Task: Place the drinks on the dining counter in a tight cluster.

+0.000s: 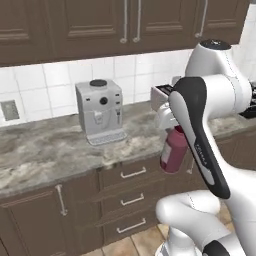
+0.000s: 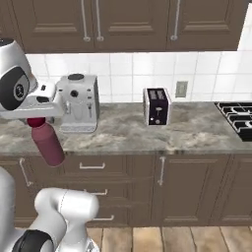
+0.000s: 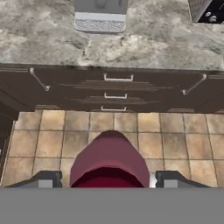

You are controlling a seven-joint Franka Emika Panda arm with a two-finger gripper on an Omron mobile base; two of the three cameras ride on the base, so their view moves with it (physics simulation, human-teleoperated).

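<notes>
in the left base view the gripper sits mostly behind the arm's dark forearm, closed on the neck of the maroon bottle. the bottle hangs below the hand, tilted a little, out in front of the dining counter edge and over the drawers, not resting on anything. beyond the hand and to its left a grey coffee machine stands on the stone slab.

in the right base view the gripper holds the maroon bottle by its cap end, jaws clamped on either side of it. the bottle's body slants down and away from the hand, in front of the counter rim and clear of the surface. the coffee machine is just behind the hand; a dark toaster stands well off to the far side, and a stove top further still.

in the hand view the two finger tips flank the bottle, which fills the space between them and points away from the camera. past the bottle lies a tiled floor, then the drawer fronts, then the marbled slab with the coffee machine's base at the far edge.
</notes>
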